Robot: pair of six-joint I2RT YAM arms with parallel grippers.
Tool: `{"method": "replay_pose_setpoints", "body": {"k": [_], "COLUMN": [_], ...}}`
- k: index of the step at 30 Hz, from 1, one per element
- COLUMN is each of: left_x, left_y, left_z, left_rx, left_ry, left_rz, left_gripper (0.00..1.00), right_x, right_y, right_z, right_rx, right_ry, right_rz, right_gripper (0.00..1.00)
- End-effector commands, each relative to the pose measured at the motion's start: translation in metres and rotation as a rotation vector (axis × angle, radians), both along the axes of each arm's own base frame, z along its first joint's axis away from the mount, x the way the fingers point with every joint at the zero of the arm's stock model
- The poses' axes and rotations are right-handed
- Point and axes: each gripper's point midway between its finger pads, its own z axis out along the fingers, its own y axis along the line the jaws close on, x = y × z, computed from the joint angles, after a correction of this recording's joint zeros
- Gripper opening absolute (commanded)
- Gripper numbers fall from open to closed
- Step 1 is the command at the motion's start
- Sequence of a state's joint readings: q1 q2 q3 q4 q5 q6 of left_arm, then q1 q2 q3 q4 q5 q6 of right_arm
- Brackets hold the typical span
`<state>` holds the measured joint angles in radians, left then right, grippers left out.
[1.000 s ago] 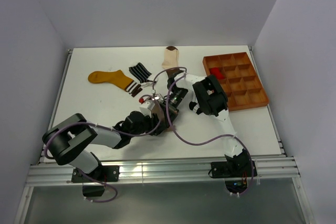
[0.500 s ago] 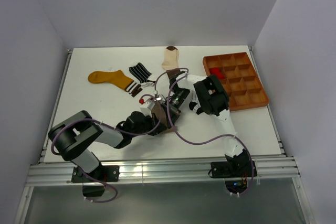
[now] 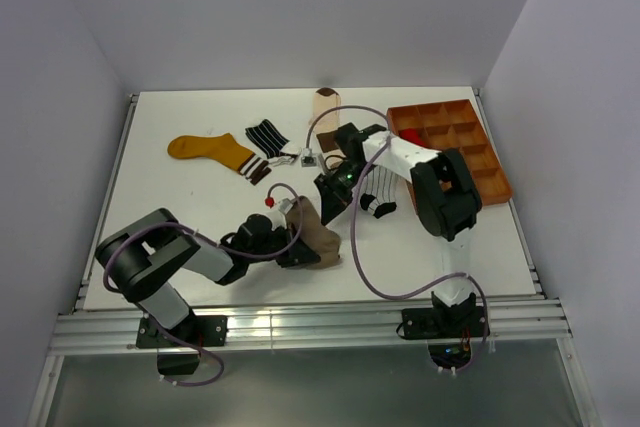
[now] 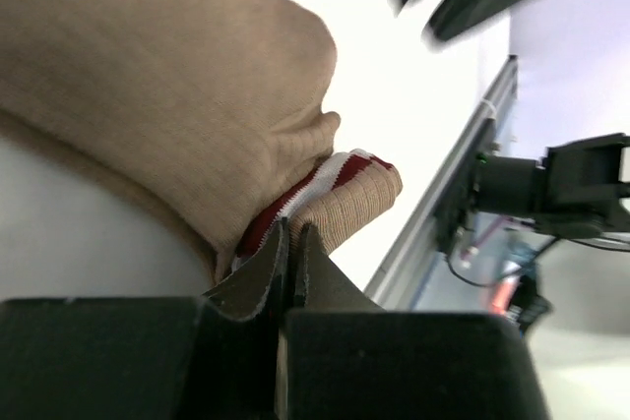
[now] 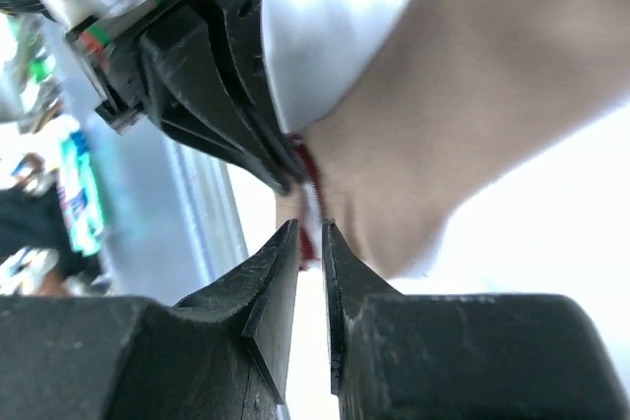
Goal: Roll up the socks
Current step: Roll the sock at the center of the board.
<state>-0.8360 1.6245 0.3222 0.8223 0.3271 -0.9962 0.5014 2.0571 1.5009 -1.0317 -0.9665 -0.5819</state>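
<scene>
The taupe sock (image 3: pixel 318 238) lies bunched near the front of the table. My left gripper (image 3: pixel 297 245) is shut on its red-and-white striped cuff (image 4: pixel 330 184), and the sock's body (image 4: pixel 167 76) bulges above the jaws. My right gripper (image 3: pixel 329 209) hangs just behind the sock with its jaws nearly together and nothing between them (image 5: pixel 310 235); its view shows the sock (image 5: pixel 463 115) and the left fingers (image 5: pixel 212 95). The white pinstriped sock (image 3: pixel 378 188) lies under the right arm. The mustard sock (image 3: pixel 205 150), the black-white striped sock (image 3: pixel 265 134) and the cream-and-brown sock (image 3: pixel 325 101) lie further back. The red sock (image 3: pixel 418 138) is in the tray.
The brown compartmented tray (image 3: pixel 470 162) stands at the back right. Cables loop from both arms over the table's middle (image 3: pixel 355 247). White walls close in the left, back and right. A metal rail (image 3: pixel 300 322) runs along the front edge.
My right gripper has let go of the taupe sock and drawn back from it, the arm swinging right. The sock has dropped into a bunch by my left gripper, which has now shut on the cuff.
</scene>
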Motion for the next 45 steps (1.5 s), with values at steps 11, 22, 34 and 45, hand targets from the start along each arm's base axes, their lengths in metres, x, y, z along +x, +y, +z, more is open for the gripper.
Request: {"method": "replay_pose_setpoints", "body": {"k": [11,22,34,45], "left_x": [-0.03,-0.016,-0.001,0.0], "left_y": [0.029,0.036,0.041,0.038], "left_z": [-0.044,-0.048,-0.048,-0.049], "left_rx": [0.094,0.197,0.258,0.255], "left_ry": [0.537,0.753,0.759,0.755], "left_rz": [0.037,0.137,0.164,0.139], "left_gripper": [0.0,0.0,0.0,0.01], "right_x": [0.05,-0.031,-0.072,-0.075], "right_y": [-0.042,-0.032,-0.003,0.006], "right_z": [0.03,0.009,-0.008,-0.031], "right_rx": [-0.016,0.049,0.073,0.012], "right_ry": [-0.684,-1.077,-1.271,-1.267], "right_rz": [-0.128,0.156,0.336,0.421], "right_gripper": [0.25,0.35,0.42,0.43]}}
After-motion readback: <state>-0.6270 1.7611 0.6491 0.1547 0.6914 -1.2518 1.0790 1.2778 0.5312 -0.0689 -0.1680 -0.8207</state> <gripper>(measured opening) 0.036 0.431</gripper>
